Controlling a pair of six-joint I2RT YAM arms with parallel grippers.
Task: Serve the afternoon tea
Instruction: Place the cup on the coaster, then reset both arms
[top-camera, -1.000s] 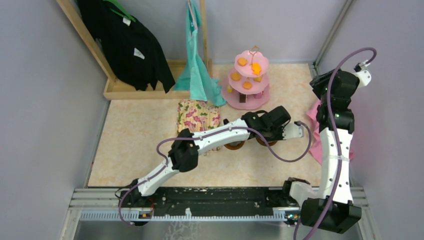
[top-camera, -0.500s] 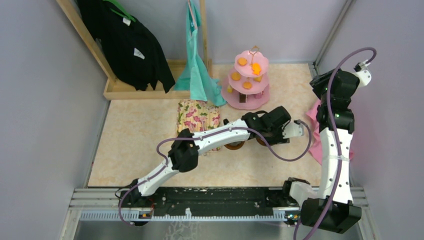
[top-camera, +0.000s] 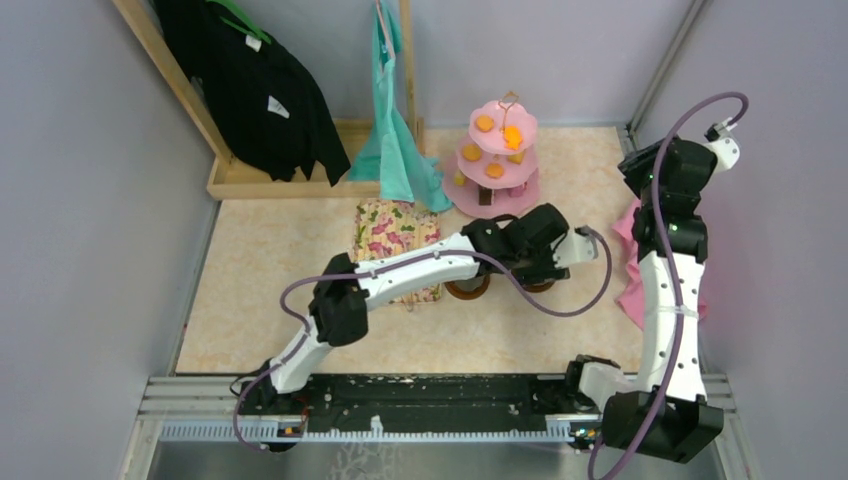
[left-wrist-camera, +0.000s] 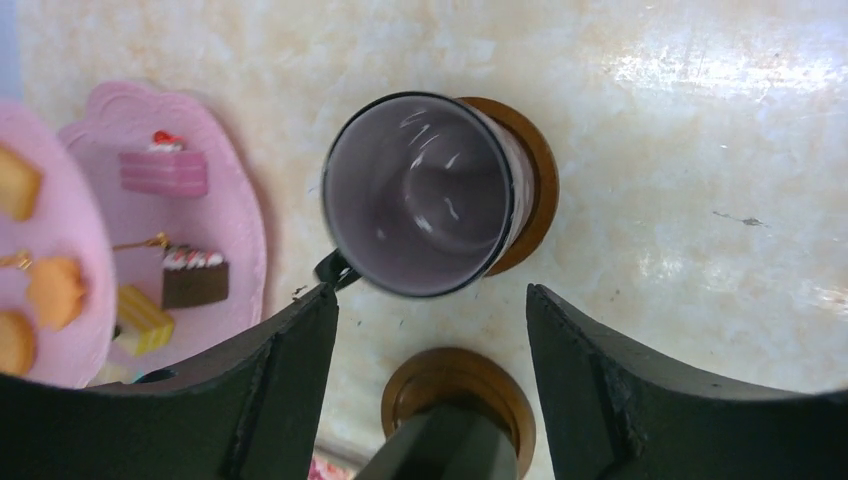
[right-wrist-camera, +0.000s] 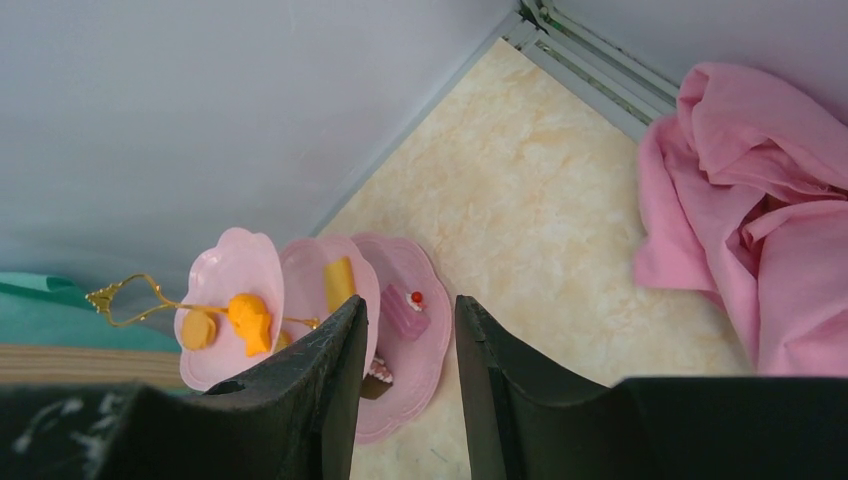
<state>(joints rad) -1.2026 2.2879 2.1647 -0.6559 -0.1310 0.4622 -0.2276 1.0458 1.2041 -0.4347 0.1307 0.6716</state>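
CLEARANCE AROUND THE LEFT CLAW

The left claw (left-wrist-camera: 428, 300) hangs open over the mauve-grey mug (left-wrist-camera: 420, 195) on its saucer (left-wrist-camera: 532, 190). A second saucer (left-wrist-camera: 458, 385) lies just beside. The pink three-tier stand (left-wrist-camera: 235, 200) blocks the far side. Floral cloth (top-camera: 395, 235) bounds the left, pink cloth (top-camera: 630, 265) the right. Bare counter (left-wrist-camera: 700, 200) on the mug's near side gives free passage.

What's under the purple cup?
A round brown saucer sits under the mauve-grey mug. Only its right edge peeks out; the mug covers the rest, so its middle cannot be seen.
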